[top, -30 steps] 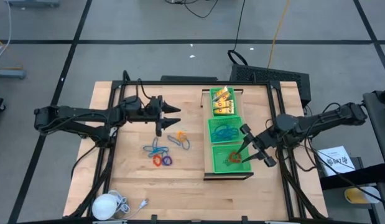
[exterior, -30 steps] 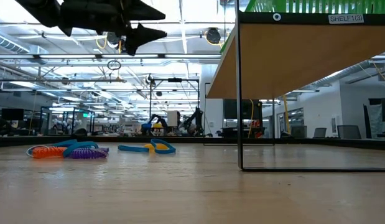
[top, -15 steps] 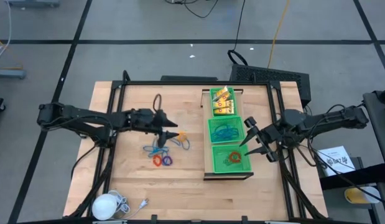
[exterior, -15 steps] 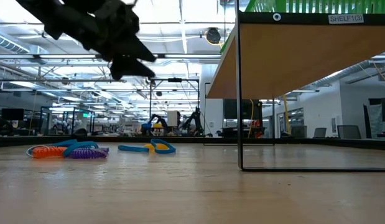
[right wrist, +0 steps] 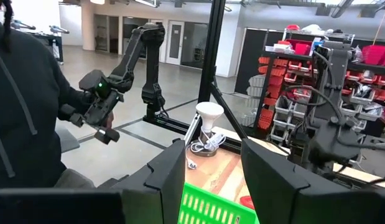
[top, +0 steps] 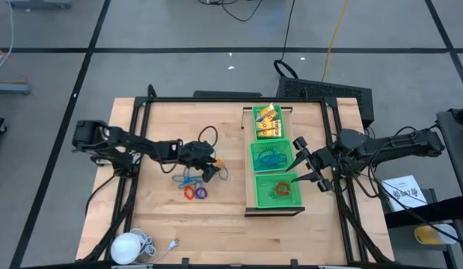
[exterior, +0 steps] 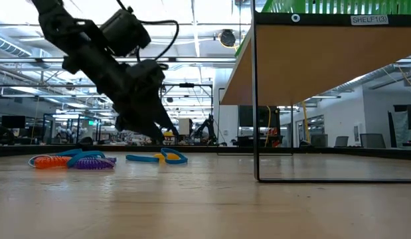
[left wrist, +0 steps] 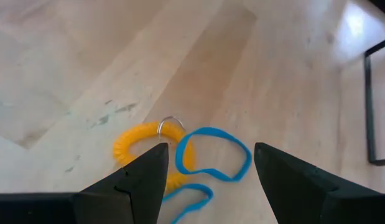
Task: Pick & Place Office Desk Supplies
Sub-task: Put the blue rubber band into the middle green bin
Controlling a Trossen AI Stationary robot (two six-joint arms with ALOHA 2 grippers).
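My left gripper [left wrist: 211,155] is open and tipped down, hovering just above an orange coil ring [left wrist: 142,152] and a blue loop [left wrist: 214,155] that lie flat on the table. It also shows in the high view [top: 209,170] and the low view [exterior: 162,133]. More blue loops [top: 185,179] and red and purple rings [top: 195,193] lie nearby. My right gripper [top: 302,168] is open above the green trays, which hold yellow packets [top: 266,123], blue pieces [top: 270,158] and red rings [top: 280,190].
The green mesh trays [top: 253,173] sit in a row on a raised shelf with a black frame [exterior: 255,99]. A white round object with a cord [top: 129,245] lies at the table's near left corner. A person in dark clothes [right wrist: 24,112] stands beyond the table.
My left gripper has come down from high above the table and moved toward the near edge, tipping downward over the orange ring and blue loop. My right gripper has barely moved.
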